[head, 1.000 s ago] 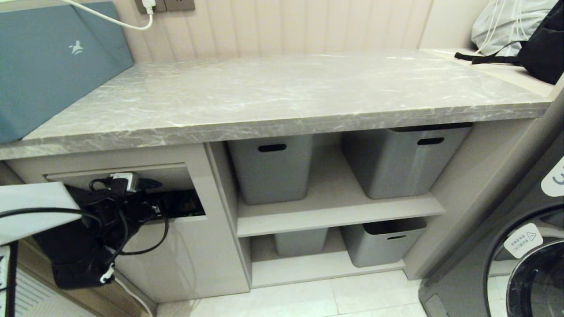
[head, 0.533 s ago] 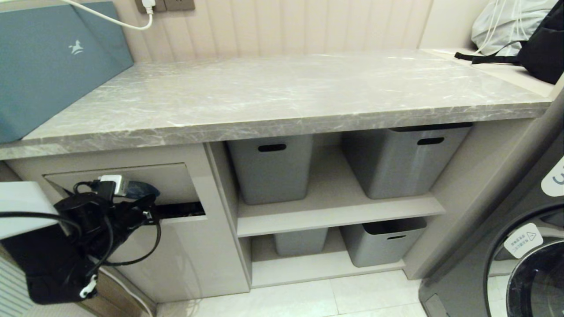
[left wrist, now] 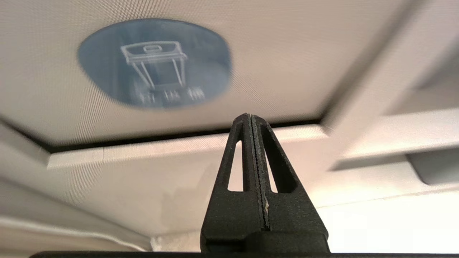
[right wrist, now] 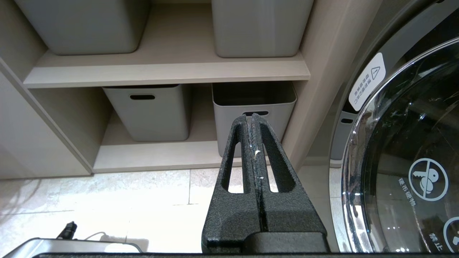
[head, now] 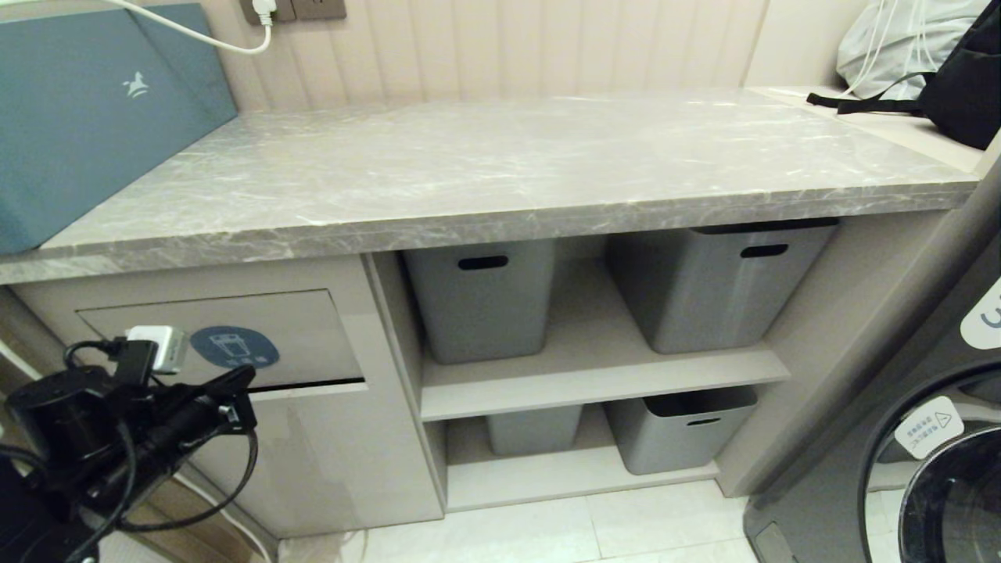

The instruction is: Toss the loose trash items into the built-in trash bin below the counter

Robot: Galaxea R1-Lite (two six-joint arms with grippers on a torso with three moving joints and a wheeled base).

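Below counter [head: 500,188], beige trash bin flap [head: 297,320], round blue sticker [head: 234,347], left gripper [head: 238,381] fingers pressed together, empty.

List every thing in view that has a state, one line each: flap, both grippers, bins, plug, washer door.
trash bin flap: almost shut, thin dark gap at its lower edge
left gripper: shut, empty, just before the flap
right gripper: shut, empty, parked low
lower right grey bin: open top
wall plug: plugged in
washer door: shut
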